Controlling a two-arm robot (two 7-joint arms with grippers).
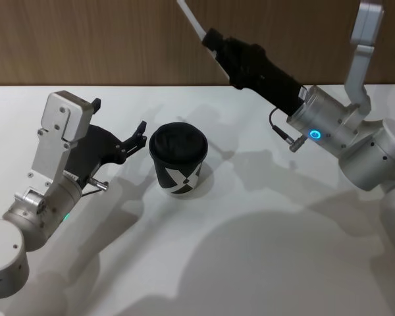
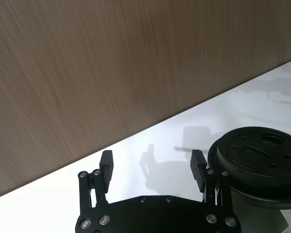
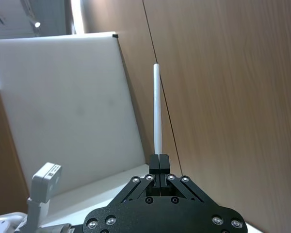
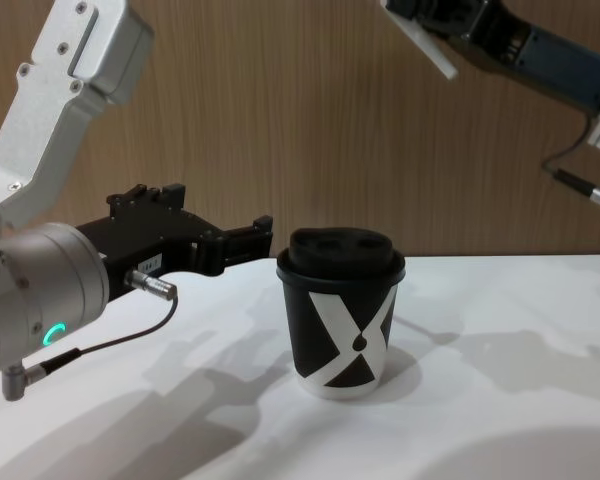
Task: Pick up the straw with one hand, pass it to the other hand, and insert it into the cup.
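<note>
Straw is the thing to watch. It sits high in the upper middle of the head view, against the wood-panelled wall, pinched near one end by the clamped-together fingers of the right gripper. Its long axis crosses the gripper's own line at an angle, slanting toward the upper left corner, so the free end points up and away from the table rather than down.

The black paper cup stands upright in the middle of the white table with its domed lid on. In that view it lies below and a little left of the held straw, and well apart from it. I'd say the coming move turns on this gap. The straw has to be swung round until it is near upright, with an end downward, then brought over the lid. The lid top shows moulded recesses in the left wrist view, but I cannot tell which one is the opening.

The left gripper is the nearer one to the cup, just beside it on the left. Its fingers are spread wide and hold nothing, and I see no contact with the cup wall.
</note>
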